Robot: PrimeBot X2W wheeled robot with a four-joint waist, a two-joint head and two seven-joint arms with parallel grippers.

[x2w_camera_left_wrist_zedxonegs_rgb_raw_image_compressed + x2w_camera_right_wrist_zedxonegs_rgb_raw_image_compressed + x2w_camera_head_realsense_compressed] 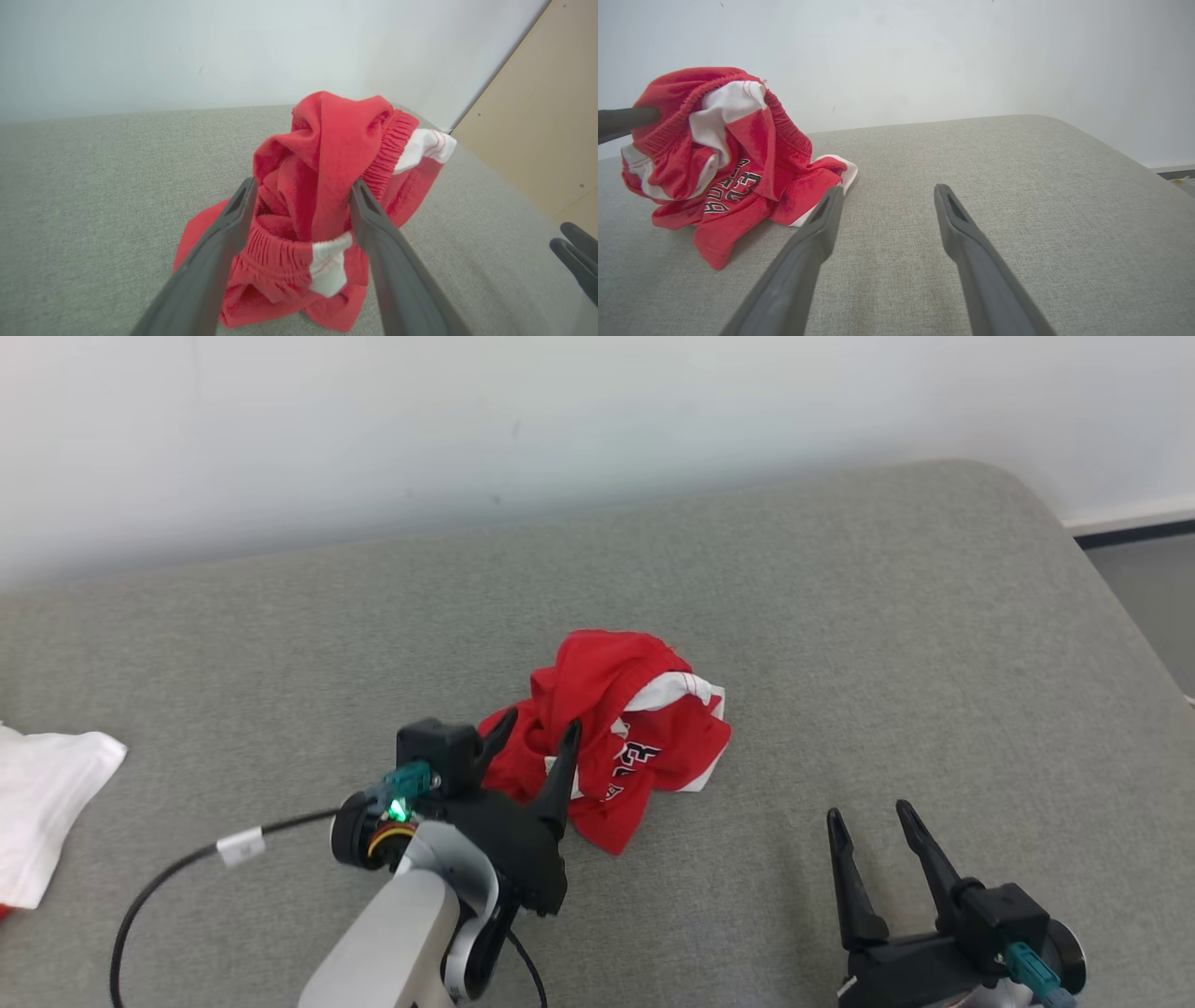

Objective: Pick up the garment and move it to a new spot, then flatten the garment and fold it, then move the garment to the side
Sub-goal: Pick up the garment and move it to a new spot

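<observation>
There is one red garment (644, 709) at the centre of the frame and one white cloth (47, 793) at the left edge, both lying on a single grey table top. There are two grippers, the left gripper (540, 721) at lower centre-left and the right gripper (868, 810) at the lower right, each with two long dark fingers (854, 887), which makes four in all. One black cable (168, 873) curves through the lower left bearing one white label (241, 847), and one green light (400, 809) glows beside it.
</observation>
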